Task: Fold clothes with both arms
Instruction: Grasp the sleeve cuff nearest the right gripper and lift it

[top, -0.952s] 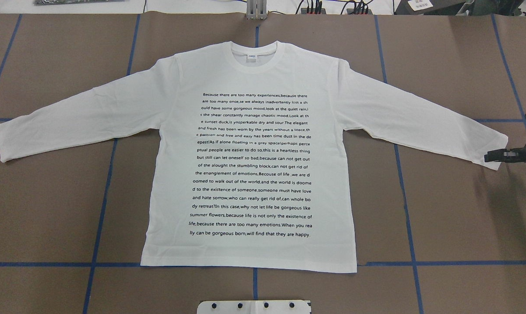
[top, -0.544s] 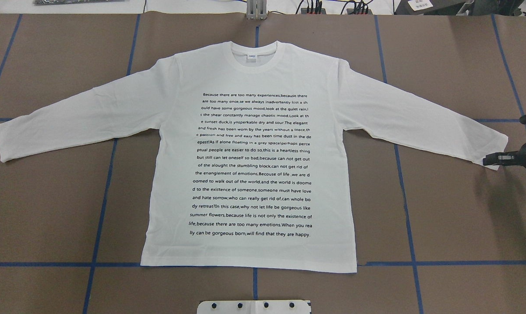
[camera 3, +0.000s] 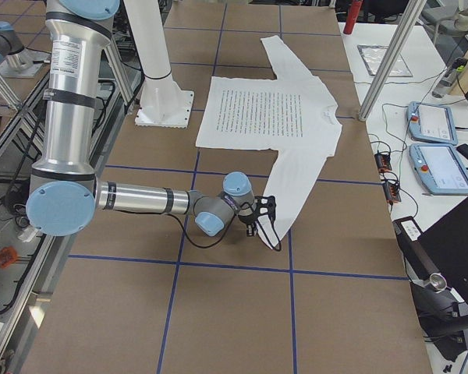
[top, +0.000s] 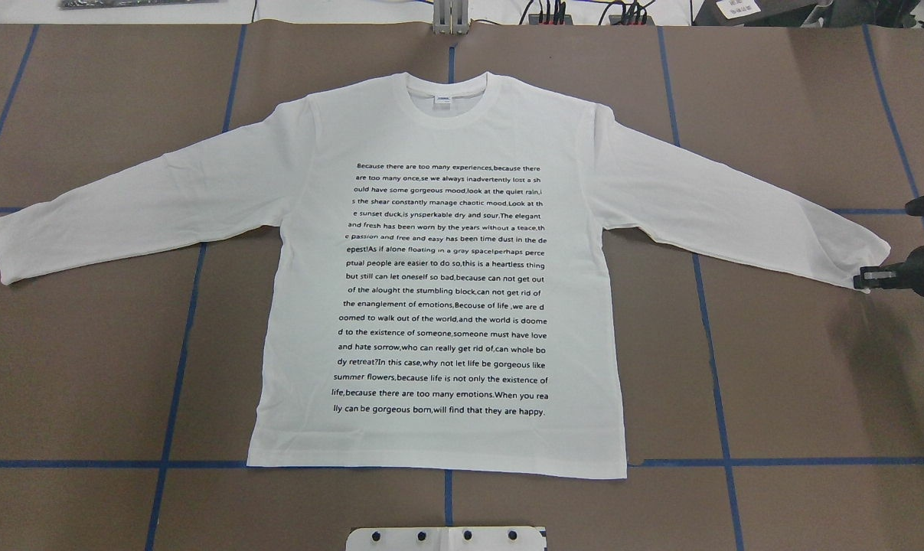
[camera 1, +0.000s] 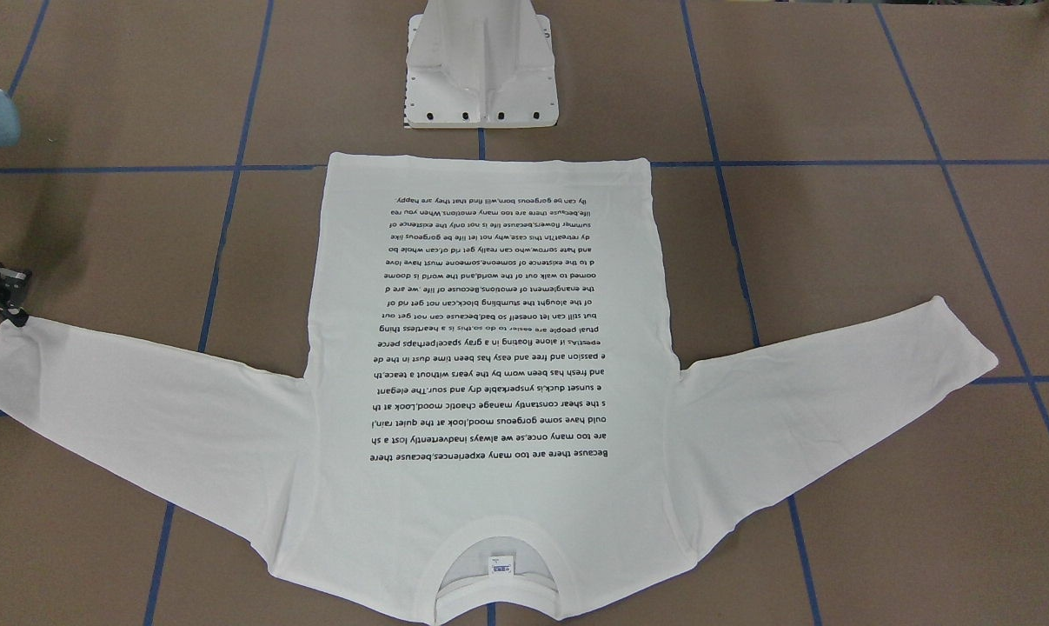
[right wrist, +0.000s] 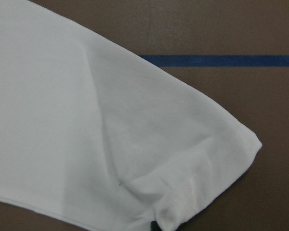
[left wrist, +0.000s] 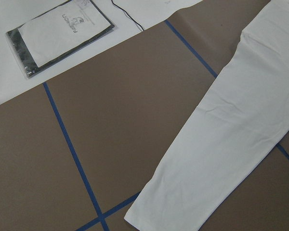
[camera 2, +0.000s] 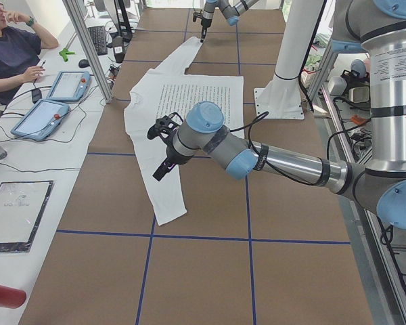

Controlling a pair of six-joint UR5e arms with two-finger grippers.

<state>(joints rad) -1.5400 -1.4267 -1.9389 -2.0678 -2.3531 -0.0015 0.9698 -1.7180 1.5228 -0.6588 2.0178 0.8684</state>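
Observation:
The white long-sleeved T-shirt (top: pixel 446 268) lies flat and face up on the brown table, collar at the far side, both sleeves spread out. My right gripper (top: pixel 860 282) is at the lower corner of the right sleeve's cuff (right wrist: pixel 197 192). It is shut on that corner, and the cloth puckers toward the pinch. It also shows at the left edge of the front-facing view (camera 1: pixel 7 313). My left gripper (camera 2: pixel 161 168) hovers off to the side, beyond the left sleeve's cuff. It shows only in the exterior left view, so I cannot tell whether it is open or shut.
The white pedestal base (camera 1: pixel 482 78) stands just beyond the shirt's hem. Blue tape lines (top: pixel 178 344) cross the table. A bagged garment (left wrist: pixel 62 36) and tablets (camera 2: pixel 54 101) lie on the white side bench, where a person (camera 2: pixel 7 54) sits.
My right gripper has come down a little onto the right cuff's lower corner and drawn that corner in. The rest of the shirt has not moved.

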